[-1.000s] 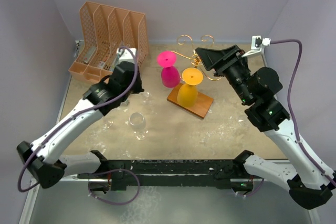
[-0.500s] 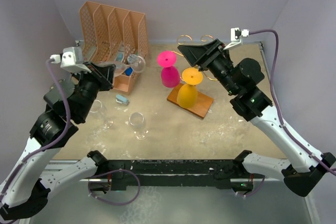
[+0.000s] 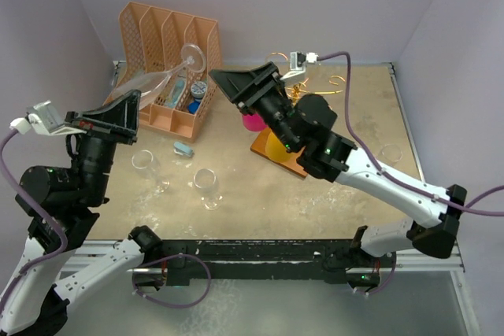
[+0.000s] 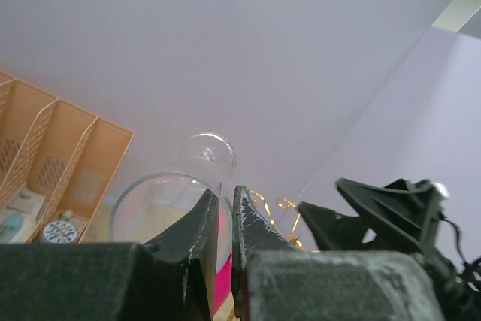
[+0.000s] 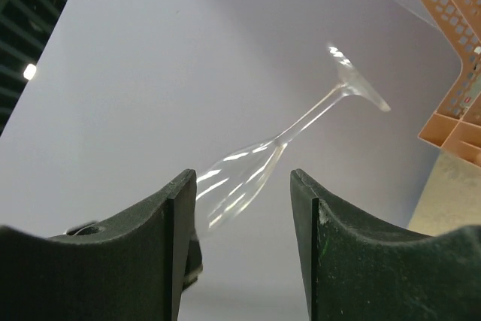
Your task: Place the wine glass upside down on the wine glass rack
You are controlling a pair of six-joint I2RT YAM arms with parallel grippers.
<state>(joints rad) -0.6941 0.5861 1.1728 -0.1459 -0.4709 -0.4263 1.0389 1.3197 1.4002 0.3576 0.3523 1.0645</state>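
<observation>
Left arm reared high over the near-left part of the tabletop [image 3: 354, 194]. We note the left fingers [image 3: 132, 101] pinched almost together on the rim of the clear wine glass [image 3: 157, 80], one finger inside the bowl and one outside. The glass is in the air, clear of the tabletop, lying well over on its side with its foot pointing up and away, in front of the orange file organizer [image 3: 169, 37] in the far-left corner. The right fingers [image 3: 222, 81] stand spread apart with nothing gripped, aimed leftward at the glass; from the right wrist we see bowl and stem framed in the gap, some way off. The wine glass rack [image 3: 287, 164] sits mid-tabletop toward the far edge, largely behind the right arm, with a pink glass [image 3: 252, 121] and an orange glass [image 3: 272, 147] hanging upside down on it. Two more clear glasses [image 3: 206, 186] stand near the left arm.
</observation>
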